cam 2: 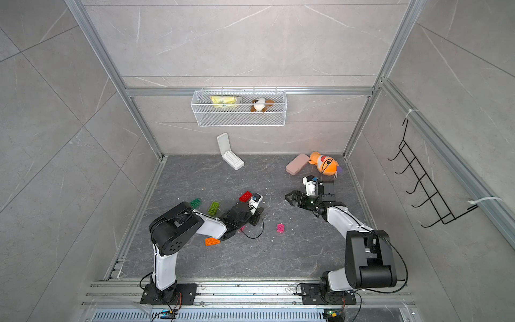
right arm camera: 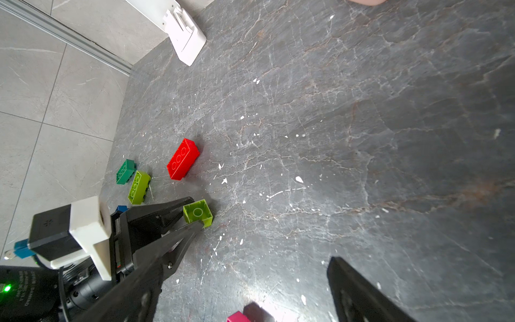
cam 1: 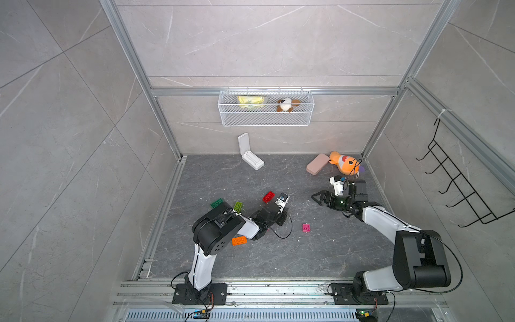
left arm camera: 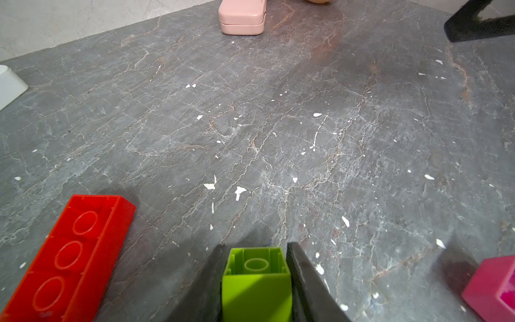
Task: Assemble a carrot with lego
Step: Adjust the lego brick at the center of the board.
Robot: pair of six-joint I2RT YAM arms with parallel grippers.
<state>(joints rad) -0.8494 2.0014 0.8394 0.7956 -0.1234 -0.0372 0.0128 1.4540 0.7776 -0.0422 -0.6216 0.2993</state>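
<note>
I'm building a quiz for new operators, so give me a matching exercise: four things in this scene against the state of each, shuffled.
Things:
1. small lime brick
2. red brick
3. white case
4. right gripper

States:
A. open, holding nothing
B. hinged lid standing open
C. held in the left gripper
D. lying loose, hollow side up

Pairs: 1-C, 2-D, 3-B, 4-A
</note>
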